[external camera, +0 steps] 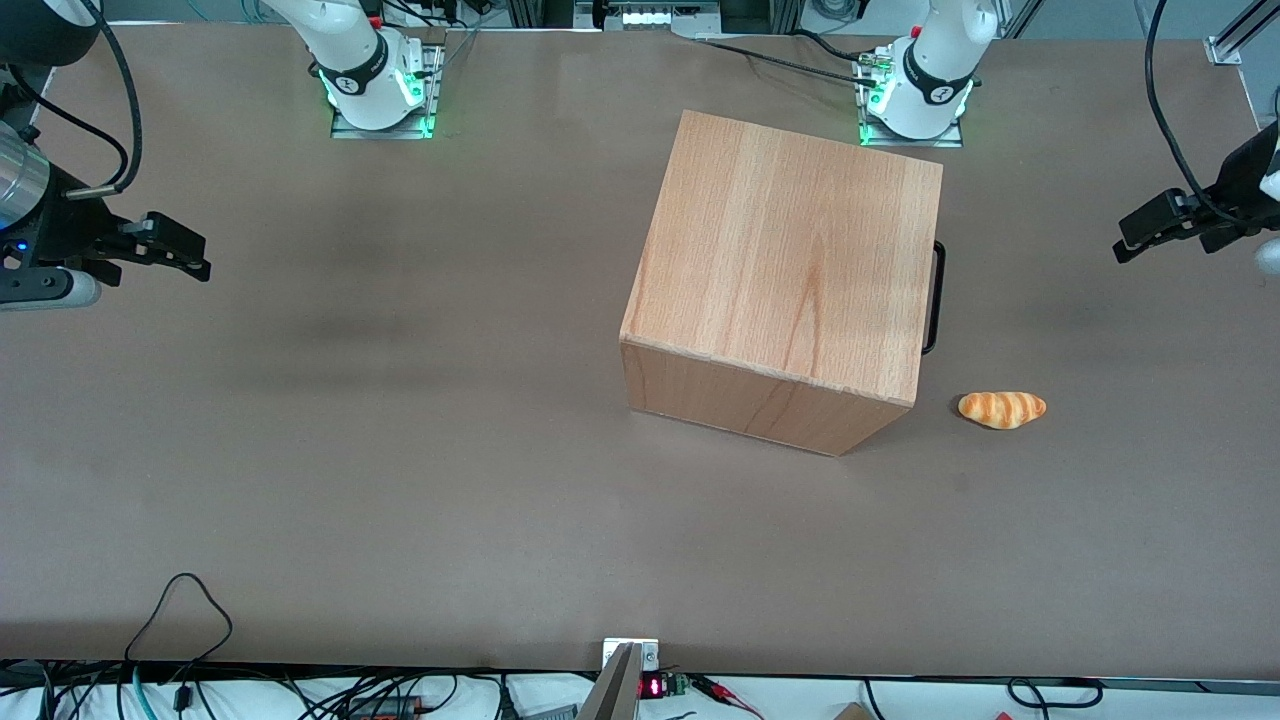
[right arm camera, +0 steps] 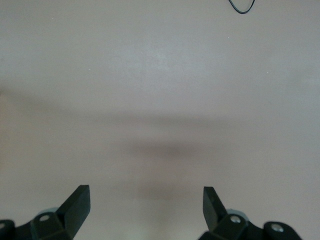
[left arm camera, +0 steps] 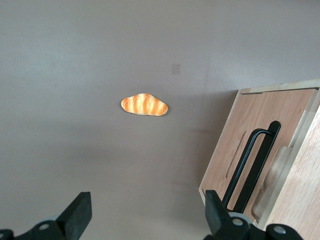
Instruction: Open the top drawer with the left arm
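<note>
Brown tabletop (external camera: 400,480) spreads wide, with the beech cabinet (external camera: 790,270) just past its centre toward the working arm's end. Its top drawer (left arm camera: 260,145) sits flush and shut, contents hidden, black bar handle (external camera: 935,298) at the cabinet's 3 o'clock. 1 bread roll (external camera: 1002,408) lies near its 4 o'clock corner. Farther along, the left gripper (external camera: 1122,248) hovers well apart, fingers (left arm camera: 80,212) spread wide, empty. Reaching, grasping and pulling all appear left.

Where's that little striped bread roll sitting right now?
The small orange striped bread roll lies on the brown table, beside the beech-wood cabinet at the working arm's end, nearer the front camera than its black bar handle; the left gripper hovers open above.
</note>
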Controlling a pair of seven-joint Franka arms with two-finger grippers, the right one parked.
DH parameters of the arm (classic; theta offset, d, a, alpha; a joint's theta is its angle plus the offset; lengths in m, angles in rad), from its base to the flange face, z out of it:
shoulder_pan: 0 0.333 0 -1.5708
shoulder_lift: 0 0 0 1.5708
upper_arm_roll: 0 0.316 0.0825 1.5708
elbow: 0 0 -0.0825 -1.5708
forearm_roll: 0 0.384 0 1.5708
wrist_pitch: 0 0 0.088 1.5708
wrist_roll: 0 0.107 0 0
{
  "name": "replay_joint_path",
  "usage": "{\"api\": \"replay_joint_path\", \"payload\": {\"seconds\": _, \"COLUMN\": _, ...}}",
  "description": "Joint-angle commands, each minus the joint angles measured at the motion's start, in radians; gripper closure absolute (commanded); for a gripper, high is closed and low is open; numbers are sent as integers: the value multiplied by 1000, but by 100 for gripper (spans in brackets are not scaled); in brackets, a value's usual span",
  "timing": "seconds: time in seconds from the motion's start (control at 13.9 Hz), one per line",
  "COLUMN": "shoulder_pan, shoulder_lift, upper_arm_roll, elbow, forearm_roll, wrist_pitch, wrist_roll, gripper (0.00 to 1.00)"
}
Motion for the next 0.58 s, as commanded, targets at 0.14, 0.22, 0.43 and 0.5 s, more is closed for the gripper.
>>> {"api": "replay_joint_path", "payload": {"seconds": 0.14, "shoulder_pan": -14, "shoulder_lift": -19, "upper_arm_roll": 11, "elbow": -18, "forearm_roll": 16, "wrist_pitch": 9, "wrist_roll": 9, "gripper": 0}}
{"api": "replay_joint_path", "payload": {"seconds": 0.22, "shoulder_pan": -14, "shoulder_lift": -18, "upper_arm_roll": 11, "elbow": -18, "forearm_roll": 16, "wrist_pitch": 9, "wrist_roll": 9, "gripper": 0}}
{"api": "replay_joint_path", "payload": {"seconds": 0.43, "shoulder_pan": -14, "shoulder_lift": -10, "upper_arm_roll": 9, "elbow": -33, "forearm_roll": 9, "wrist_pitch": 14, "wrist_roll": 12, "gripper": 0}}
{"api": "replay_joint_path", "payload": {"seconds": 0.5, "shoulder_pan": -15, "shoulder_lift": -10, "upper_arm_roll": 9, "elbow": -59, "forearm_roll": -7, "wrist_pitch": 40, "wrist_roll": 12, "gripper": 0}}
